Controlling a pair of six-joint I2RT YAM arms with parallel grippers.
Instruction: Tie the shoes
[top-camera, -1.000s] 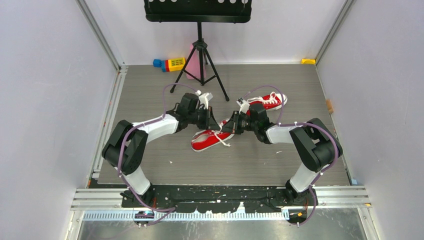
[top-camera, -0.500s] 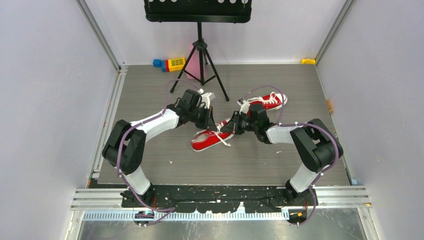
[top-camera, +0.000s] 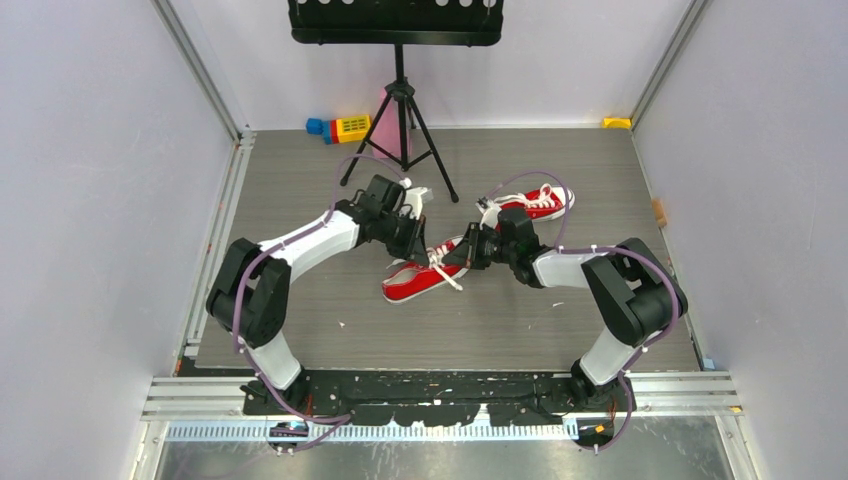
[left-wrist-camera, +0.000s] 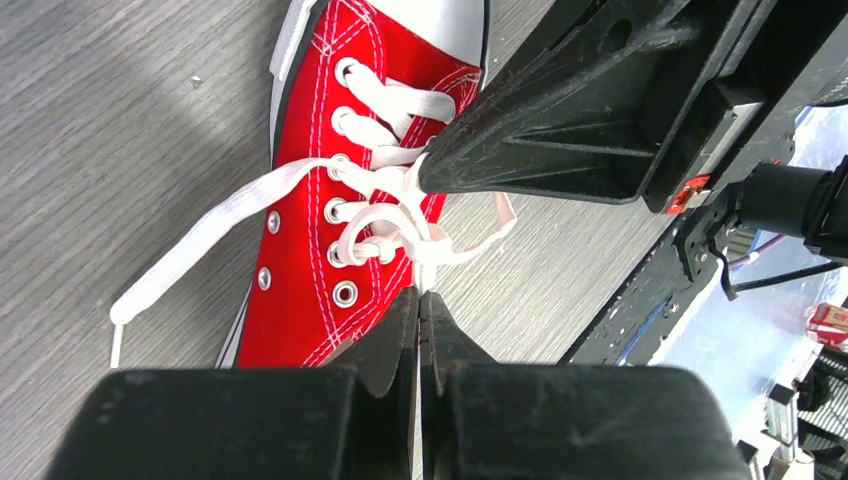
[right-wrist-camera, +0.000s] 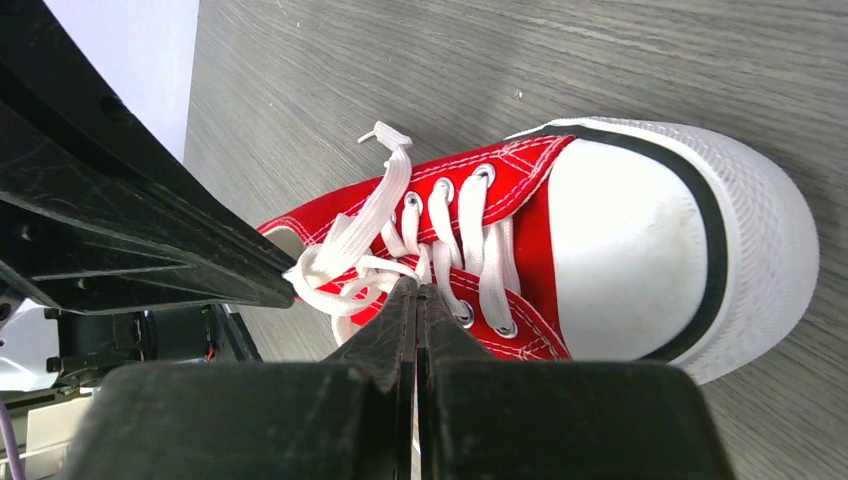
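One of the shoes, a red sneaker (top-camera: 405, 285) with white laces, lies mid-table between both arms; its pair (top-camera: 540, 203) lies farther back on the right. My left gripper (top-camera: 424, 246) is shut on a white lace strand at the knot (left-wrist-camera: 405, 225), its fingertips (left-wrist-camera: 405, 305) pressed together over the eyelets. My right gripper (top-camera: 456, 256) comes from the opposite side, shut on another lace strand (right-wrist-camera: 340, 270) at the knot. The two gripper tips nearly meet over the tongue. One loose lace end (left-wrist-camera: 190, 250) trails on the table.
A black music stand on a tripod (top-camera: 400, 120) stands at the back, with coloured toy blocks (top-camera: 340, 128) and a pink object (top-camera: 382, 125) beside it. A small yellow piece (top-camera: 617, 122) sits in the back right corner. White walls enclose the grey table (top-camera: 300, 320).
My left gripper has closed on the lace and drawn slightly to the front and left. The laces over the tongue look pulled tighter. The right arm has hardly moved.
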